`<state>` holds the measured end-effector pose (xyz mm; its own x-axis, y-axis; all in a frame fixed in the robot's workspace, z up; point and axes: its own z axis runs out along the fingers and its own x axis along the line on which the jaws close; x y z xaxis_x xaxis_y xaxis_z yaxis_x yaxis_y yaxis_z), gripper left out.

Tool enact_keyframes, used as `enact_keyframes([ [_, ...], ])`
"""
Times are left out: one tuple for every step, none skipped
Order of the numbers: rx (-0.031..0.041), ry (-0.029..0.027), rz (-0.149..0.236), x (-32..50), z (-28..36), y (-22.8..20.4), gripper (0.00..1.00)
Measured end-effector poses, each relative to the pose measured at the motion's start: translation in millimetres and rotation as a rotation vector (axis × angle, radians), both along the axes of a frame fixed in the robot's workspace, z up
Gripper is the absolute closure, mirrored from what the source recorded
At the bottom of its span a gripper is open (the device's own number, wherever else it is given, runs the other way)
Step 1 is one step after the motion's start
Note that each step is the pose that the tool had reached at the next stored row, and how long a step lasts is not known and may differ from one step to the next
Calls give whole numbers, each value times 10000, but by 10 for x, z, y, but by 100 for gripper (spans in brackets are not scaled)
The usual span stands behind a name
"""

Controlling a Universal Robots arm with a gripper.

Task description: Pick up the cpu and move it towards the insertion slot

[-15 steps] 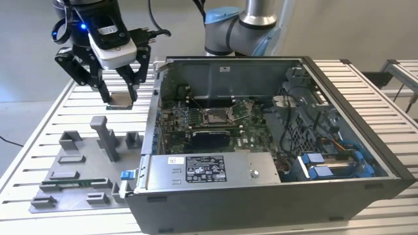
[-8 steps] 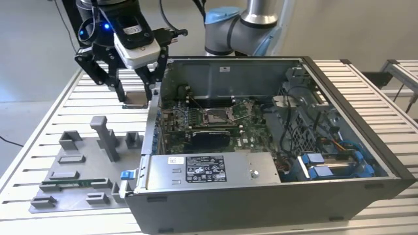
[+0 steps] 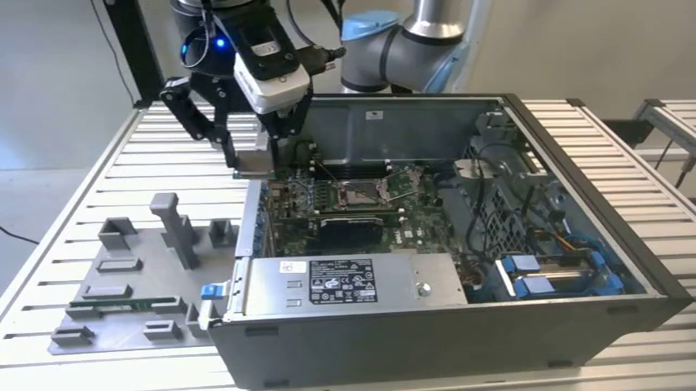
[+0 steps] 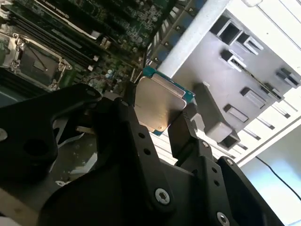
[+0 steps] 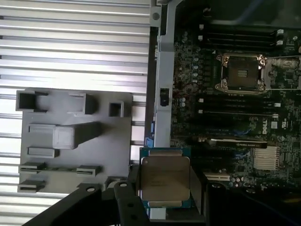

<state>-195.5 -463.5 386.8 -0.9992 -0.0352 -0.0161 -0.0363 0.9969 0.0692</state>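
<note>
On the slatted metal table (image 3: 142,171) the open computer case (image 3: 435,342) is the biggest thing. It lies on its side with the green motherboard (image 3: 419,224) at its floor. A silver power supply box (image 3: 348,281) sits along the near wall, and blue-trimmed drive bays (image 3: 544,273) fill the corner at the exterior view's right. The insertion slot (image 3: 359,194) sits in the board, a shiny frame around a dark square centre.

Beside the case, at the exterior view's left, lies the grey fixture plate (image 3: 130,285). A thin green memory stick (image 3: 125,305) rests in one of its long recesses.

The gripper (image 3: 256,159) hangs above the case's wall on that same side, near the far corner. The exterior view takes in the whole case and the arm above it.

In the first wrist view the cpu (image 5: 164,176) is seen flat on. Its silvery top is framed by a green rim, and the black fingers (image 5: 133,186) press on two opposite edges. It is held over the line of the case wall, with the plate to one side and the board to the other. The insertion slot (image 5: 241,73) is well apart from it, and its brownish pin field is plain in this view.

The second wrist view looks from behind the gripper (image 4: 157,113) and catches the chip tilted, clear of everything beneath.
</note>
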Motion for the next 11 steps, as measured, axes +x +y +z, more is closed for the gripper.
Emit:
enact_keyframes([
  [0,-3,0,43,0,4,100],
  [-1,-6,1,86,0,9,100],
  [0,-11,0,130,0,15,100],
  [0,-15,0,170,0,22,100],
  [0,-19,0,209,0,28,100],
  [1,-24,0,249,0,37,100],
  [0,-27,0,285,0,46,100],
  [-1,-32,0,320,0,56,100],
  [0,-38,0,357,0,68,100],
  [0,-44,0,389,0,81,100],
  [0,-50,0,419,0,94,100],
])
